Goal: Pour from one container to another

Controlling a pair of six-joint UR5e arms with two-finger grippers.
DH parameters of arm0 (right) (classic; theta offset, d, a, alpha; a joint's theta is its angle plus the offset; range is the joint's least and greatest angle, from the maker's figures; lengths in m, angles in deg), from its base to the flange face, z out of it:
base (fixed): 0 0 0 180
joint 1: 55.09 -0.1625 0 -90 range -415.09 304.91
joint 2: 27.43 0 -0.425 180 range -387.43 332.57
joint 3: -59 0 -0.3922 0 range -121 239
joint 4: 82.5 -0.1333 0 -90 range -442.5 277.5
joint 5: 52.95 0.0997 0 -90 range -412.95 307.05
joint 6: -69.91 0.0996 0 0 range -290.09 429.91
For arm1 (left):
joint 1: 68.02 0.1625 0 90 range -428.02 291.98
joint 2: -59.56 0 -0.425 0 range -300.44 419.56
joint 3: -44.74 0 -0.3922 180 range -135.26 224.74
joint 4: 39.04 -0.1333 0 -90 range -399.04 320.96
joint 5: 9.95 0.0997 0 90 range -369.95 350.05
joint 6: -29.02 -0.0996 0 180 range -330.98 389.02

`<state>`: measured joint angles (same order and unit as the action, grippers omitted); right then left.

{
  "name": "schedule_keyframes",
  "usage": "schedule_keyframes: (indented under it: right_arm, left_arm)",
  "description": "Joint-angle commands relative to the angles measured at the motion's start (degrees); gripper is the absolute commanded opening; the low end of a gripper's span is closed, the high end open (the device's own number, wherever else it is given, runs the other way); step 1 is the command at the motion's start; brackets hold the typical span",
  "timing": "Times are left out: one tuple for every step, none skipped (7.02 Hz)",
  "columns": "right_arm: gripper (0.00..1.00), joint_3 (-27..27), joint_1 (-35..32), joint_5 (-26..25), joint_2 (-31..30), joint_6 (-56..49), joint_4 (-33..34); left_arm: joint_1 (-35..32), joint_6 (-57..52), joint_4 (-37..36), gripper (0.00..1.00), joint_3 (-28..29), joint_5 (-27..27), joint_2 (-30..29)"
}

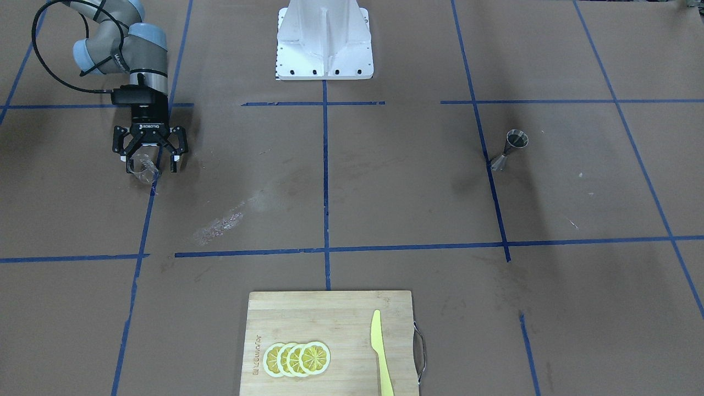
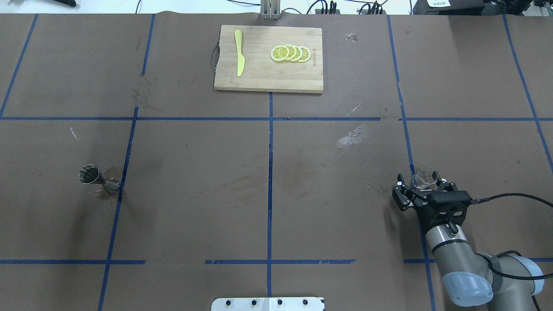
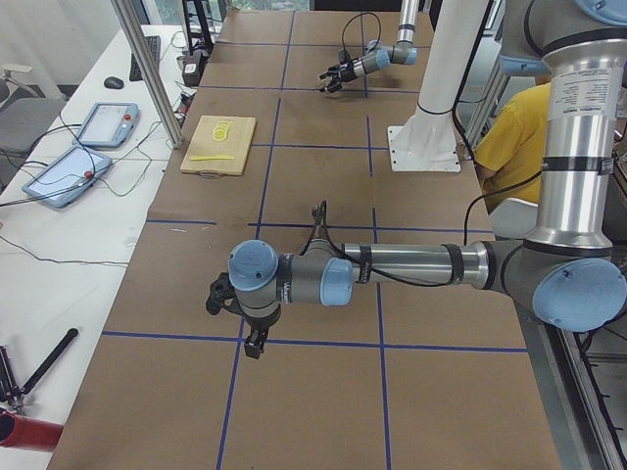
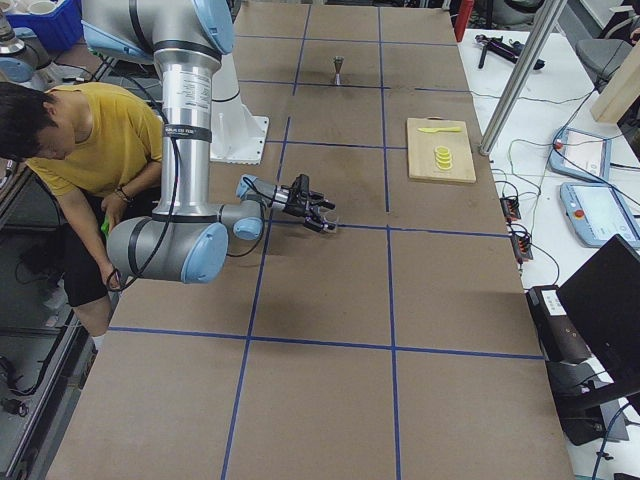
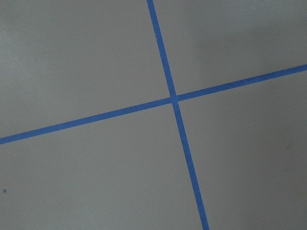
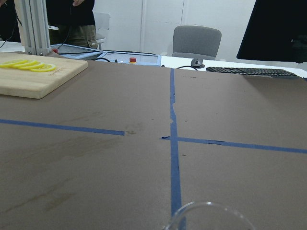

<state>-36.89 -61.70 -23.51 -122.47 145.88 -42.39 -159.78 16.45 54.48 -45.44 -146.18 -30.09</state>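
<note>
Inside the right tool (image 1: pixel 150 163), the glass cup (image 1: pixel 144 173) barely shows.

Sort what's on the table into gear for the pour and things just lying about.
For the pour:
glass cup, between the open fingers of the right gripper
silver jigger, standing far across the table

Lying about:
wooden cutting board
lemon slices, on the board
yellow knife, on the board

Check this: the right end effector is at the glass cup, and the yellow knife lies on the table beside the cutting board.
One error: the overhead exterior view shows the yellow knife lying on the cutting board itself. The right end effector is at the glass cup.
</note>
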Motion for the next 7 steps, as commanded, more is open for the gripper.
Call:
schedule_keyframes:
  right_arm:
    - [1.00,-0.4,-0.4,0.0,-0.9,-0.7,0.0]
    - [1.00,-2.6,-0.4,-0.1,-1.8,-2.9,0.0]
    - [1.00,-6.1,-0.5,0.0,-3.7,-4.4,0.1]
    - [1.00,-8.8,-1.4,1.1,-4.4,-6.1,0.1]
    - [1.00,-11.8,-4.2,5.1,-4.4,-8.9,0.2]
    - [1.00,-13.1,-9.3,12.7,-4.4,-12.4,0.2]
    - [1.00,-13.5,-15.7,22.9,-4.4,-17.2,0.2]
  left_arm:
    - [0.0,0.0,0.0,1.00,0.0,0.0,0.0]
    - [0.0,0.0,0.0,1.00,0.0,0.0,0.0]
    - [0.0,0.0,0.0,1.00,0.0,0.0,0.0]
    - [0.0,0.0,0.0,1.00,0.0,-0.1,0.0]
    - [0.0,0.0,0.0,1.00,0.0,-0.1,0.0]
    - [0.0,0.0,0.0,1.00,0.0,-0.1,0.0]
    - [0.0,0.0,0.0,1.00,-0.3,-0.1,0.0]
